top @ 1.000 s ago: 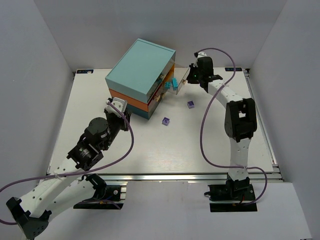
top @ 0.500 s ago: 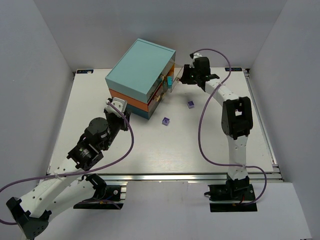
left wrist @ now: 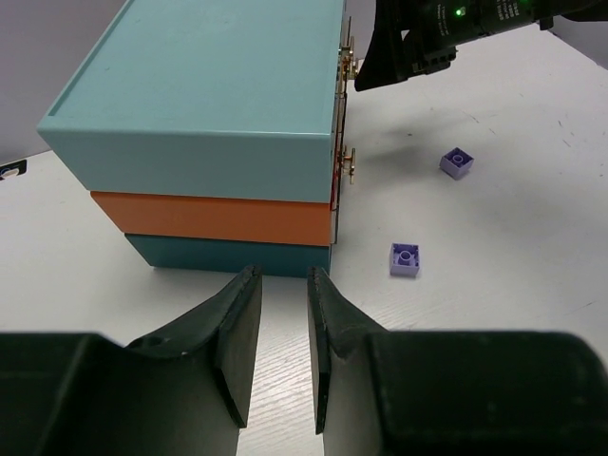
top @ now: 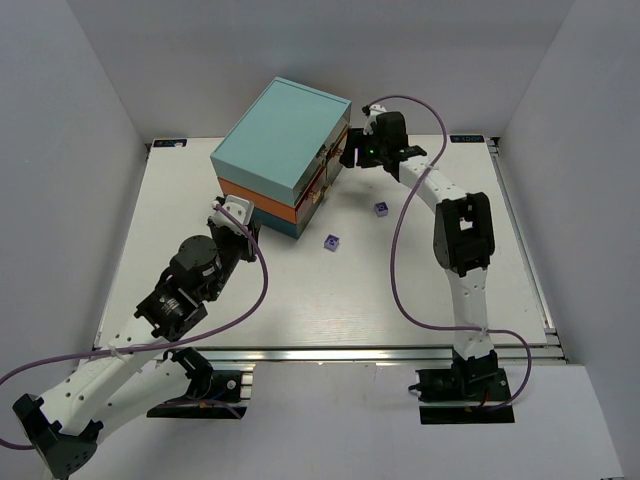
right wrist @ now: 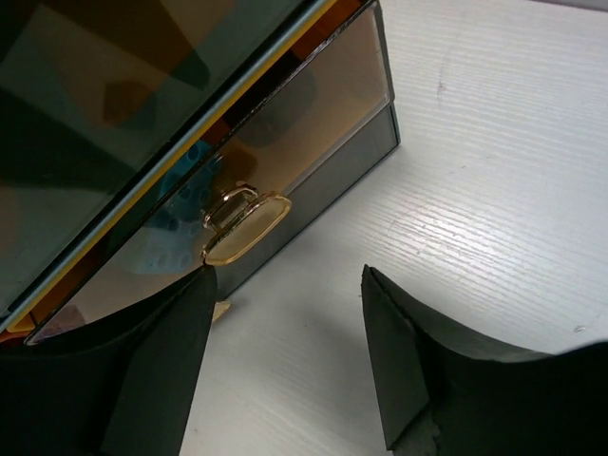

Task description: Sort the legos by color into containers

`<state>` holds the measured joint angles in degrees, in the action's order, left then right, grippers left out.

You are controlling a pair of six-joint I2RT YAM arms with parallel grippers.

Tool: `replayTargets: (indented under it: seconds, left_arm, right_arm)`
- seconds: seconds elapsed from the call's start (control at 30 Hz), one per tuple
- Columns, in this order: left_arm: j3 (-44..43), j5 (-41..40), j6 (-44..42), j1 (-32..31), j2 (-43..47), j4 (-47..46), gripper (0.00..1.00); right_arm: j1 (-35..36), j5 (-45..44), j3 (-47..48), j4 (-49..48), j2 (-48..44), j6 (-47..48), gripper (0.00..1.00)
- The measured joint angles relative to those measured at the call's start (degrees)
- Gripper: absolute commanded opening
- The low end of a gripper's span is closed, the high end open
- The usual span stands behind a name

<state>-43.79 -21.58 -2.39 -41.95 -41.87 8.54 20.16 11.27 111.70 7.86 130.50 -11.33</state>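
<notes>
The containers are drawers of one chest (top: 281, 150) with light-teal, orange and blue layers. Its tan drawer fronts face right and stand pushed in. Up against those fronts my right gripper (top: 352, 156) stands open and empty, its left fingertip (right wrist: 195, 290) just under a gold handle (right wrist: 243, 224). Teal legos (right wrist: 179, 207) show dimly through that drawer front. Two lavender legos (top: 381, 208) (top: 331, 241) lie on the table right of the chest; they also appear in the left wrist view, the lavender legos (left wrist: 457, 162) (left wrist: 405, 258). My left gripper (left wrist: 282, 285) hovers by the chest's near corner, slightly open, holding nothing.
White walls enclose the white table (top: 300, 300) on the left, back and right. The right arm's purple cable (top: 405, 240) loops above the table beside the arm. The left arm (top: 185, 285) lies across the near left part of the table.
The drawer that stood pulled out with teal legos showing is now pushed in. My right gripper moved left to the chest front and opened. The left arm has not moved.
</notes>
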Motion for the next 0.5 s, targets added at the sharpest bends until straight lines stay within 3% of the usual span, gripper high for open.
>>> replayTargets:
  seconds: [0.1, 0.27, 0.37, 0.5]
  left_arm:
    - [0.2, -0.1, -0.1, 0.0, 0.0, 0.0, 0.37]
    - [0.2, -0.3, -0.2, 0.0, 0.0, 0.0, 0.37]
    - [0.2, -0.3, -0.2, 0.0, 0.1, 0.0, 0.37]
    - [0.2, -0.3, -0.2, 0.0, 0.3, 0.0, 0.37]
  right_arm:
    - [0.2, 0.8, 0.6, 0.3, 0.8, 0.1, 0.79]
    - [0.3, 2.6, 0.7, 0.8, 1.1, 1.1, 0.78]
    - [0.3, 3.4, -0.9, -0.5, 0.7, 1.4, 0.68]
    - [0.2, 5.1, -9.2, -3.0, -1.4, 1.3, 0.46]
